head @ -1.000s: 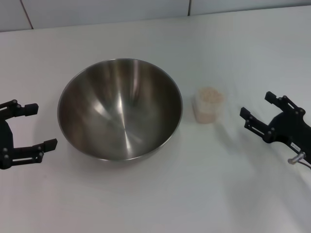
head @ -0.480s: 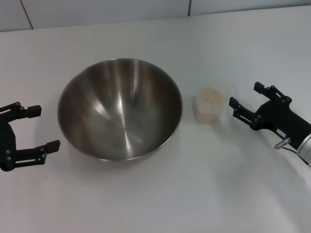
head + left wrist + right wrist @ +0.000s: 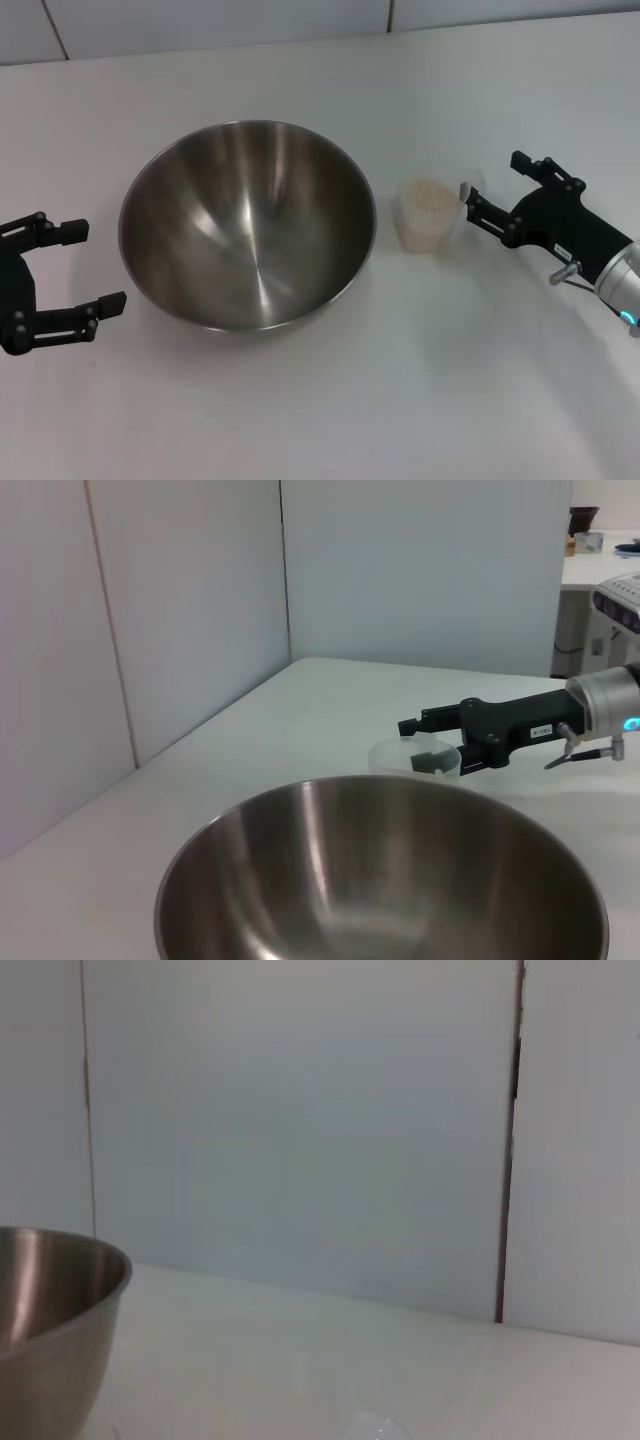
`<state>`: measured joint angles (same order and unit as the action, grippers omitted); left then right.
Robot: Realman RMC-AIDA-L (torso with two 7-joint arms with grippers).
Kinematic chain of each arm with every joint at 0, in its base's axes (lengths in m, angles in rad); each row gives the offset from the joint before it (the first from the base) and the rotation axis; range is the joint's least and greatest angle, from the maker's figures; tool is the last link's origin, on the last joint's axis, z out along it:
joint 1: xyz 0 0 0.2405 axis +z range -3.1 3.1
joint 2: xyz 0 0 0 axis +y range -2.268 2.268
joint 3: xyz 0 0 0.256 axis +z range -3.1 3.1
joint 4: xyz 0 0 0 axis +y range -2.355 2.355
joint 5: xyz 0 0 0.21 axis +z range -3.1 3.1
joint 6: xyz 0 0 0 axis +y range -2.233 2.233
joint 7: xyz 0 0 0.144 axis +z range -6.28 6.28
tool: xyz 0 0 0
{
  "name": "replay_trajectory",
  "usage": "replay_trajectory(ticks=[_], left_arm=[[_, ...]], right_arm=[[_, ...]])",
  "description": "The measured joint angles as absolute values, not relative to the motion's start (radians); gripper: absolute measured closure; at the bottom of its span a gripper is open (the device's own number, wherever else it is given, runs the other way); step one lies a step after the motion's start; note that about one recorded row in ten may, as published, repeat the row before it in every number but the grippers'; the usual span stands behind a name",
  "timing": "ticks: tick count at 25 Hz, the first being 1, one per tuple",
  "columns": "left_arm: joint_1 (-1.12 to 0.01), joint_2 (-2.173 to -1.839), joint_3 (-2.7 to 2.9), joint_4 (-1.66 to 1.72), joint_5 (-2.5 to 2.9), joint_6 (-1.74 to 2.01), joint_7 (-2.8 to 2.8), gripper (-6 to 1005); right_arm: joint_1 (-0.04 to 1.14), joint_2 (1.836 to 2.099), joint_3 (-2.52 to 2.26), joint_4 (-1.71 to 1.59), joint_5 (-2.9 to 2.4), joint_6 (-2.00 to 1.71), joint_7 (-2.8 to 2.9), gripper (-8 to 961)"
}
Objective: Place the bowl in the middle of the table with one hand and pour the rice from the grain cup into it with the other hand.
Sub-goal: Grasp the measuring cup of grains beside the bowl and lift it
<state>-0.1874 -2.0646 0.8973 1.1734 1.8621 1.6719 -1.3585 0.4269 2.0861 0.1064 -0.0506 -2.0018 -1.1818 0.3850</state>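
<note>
Bowl (image 3: 248, 225) sitting mid-table (image 3: 330, 400), grain cup (image 3: 428, 215) of rice (image 3: 429, 194) standing just beside its right rim
Right gripper (image 3: 492, 194) reaching in, fingers spread, tips just short of the cup — left gripper (image 3: 73, 268) hovering spread wide, left of the bowl

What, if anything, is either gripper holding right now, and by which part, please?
Nothing is held. The right gripper is open beside the grain cup, not closed on it; the left gripper is open beside the bowl.
</note>
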Motion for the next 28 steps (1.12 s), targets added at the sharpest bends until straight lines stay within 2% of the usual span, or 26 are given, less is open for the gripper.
replay_trajectory(ticks=[13,19,28], left_arm=[[-0.188,-2.065,0.899,1.162,1.864,1.674,-1.356,129],[-0.193,-2.065,0.899,1.161,1.866,1.674,-1.356,129],[-0.195,-2.065,0.899,1.161,1.869,1.674,-1.356,130]], right_arm=[[0.448,2.086,0.134,-0.048,-2.002,-1.181,0.383,139],[0.447,2.086,0.148,-0.031,-2.002,-1.182,0.336,244],[0.44,2.085,0.193,0.021,-2.001,-1.177,0.225,647]])
